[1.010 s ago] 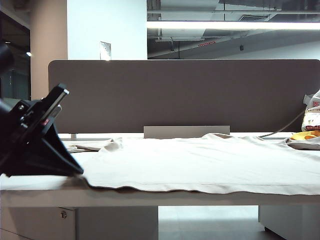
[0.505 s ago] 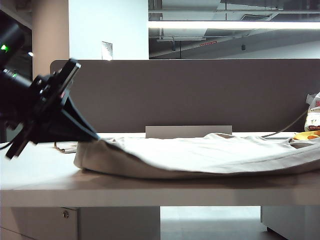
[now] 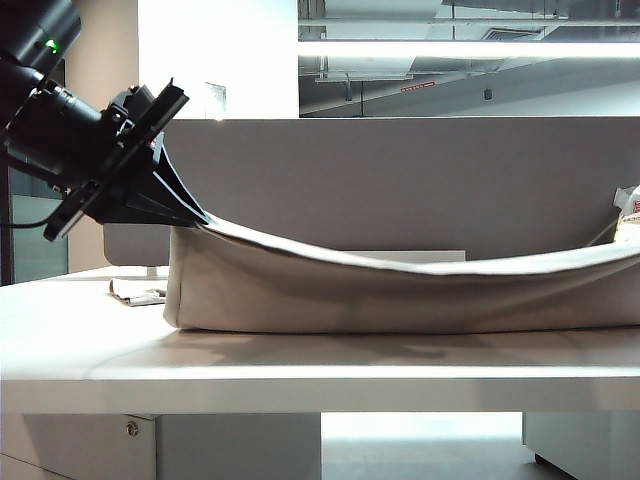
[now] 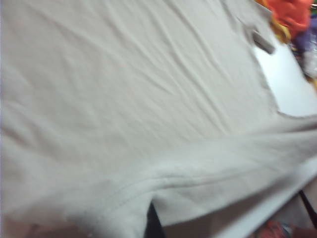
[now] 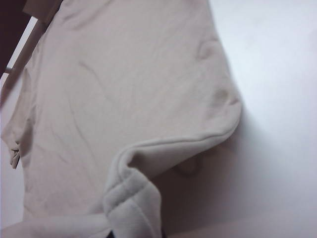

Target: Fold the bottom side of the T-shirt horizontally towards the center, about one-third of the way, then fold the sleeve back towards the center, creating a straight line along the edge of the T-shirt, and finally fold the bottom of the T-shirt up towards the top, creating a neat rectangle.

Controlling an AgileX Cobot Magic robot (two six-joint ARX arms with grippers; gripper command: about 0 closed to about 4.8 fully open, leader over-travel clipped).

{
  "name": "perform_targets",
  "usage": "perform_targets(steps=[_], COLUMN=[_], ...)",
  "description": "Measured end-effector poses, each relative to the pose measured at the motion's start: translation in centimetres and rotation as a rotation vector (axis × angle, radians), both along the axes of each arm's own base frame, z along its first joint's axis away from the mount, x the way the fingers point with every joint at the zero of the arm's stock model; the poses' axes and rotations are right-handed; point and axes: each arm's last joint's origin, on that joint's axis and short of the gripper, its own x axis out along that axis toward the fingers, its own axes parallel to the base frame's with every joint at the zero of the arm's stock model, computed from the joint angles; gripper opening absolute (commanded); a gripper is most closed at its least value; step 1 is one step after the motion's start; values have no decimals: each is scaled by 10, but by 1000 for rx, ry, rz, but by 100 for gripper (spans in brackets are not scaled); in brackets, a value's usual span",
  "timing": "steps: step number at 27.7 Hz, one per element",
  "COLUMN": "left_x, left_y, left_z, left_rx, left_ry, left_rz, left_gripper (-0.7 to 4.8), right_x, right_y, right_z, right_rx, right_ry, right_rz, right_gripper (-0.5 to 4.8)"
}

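Beige T-shirt spread across the counter, near edge lifted clear of it and hanging in a long sag between two pinch points. Left fingers up above the shirt's left end, clamped tight on the raised edge; cloth drops straight down from there to the counter. Right fingers out of the exterior frame, past the shirt's right end; in the right wrist view only a bunched, rolled wad of cloth at the frame edge where the grip sits, fingers themselves hidden, taken as closed on it. In the left wrist view, stitched hem running across just ahead of the grip, with the shirt body lying wrinkled beyond and an orange item past the shirt's far corner.

Judged soft, light, limp: no stiffness at all, so any unsupported span droops, as the sag shows. Not fragile, not slippery, but apt to bunch and crease where pinched. Best held at the hem, which gives a doubled, firmer line, with grips near the two ends of the edge to keep it taut. Likely to fold crooked if one end leads or the middle drags on the layer below.
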Motion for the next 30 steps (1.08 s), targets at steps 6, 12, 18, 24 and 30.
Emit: perform_targets(steps=[6,12,18,24,30], left_x=[4,11,16,28,61], left_y=[1,0,-1,3,0], left_z=[0,-12,-17,-4,13], left_rx=[37,69,83,96,138], left_ry=[-14,-3,-39,-112,-128], left_rz=[45,56,55,99,91], left_gripper=[-6,-6,-6,-6,-6], right_x=[2,9,20,41,64], right_y=[0,6,16,19,14], right_z=[-2,-3,-10,-5,8], right_rx=[13,26,47,58,49], right_ry=[15,-4,-14,-27,-61], right_rz=[-3,7,37,53,56], right_gripper=[-3,-3,-3,-3,-3])
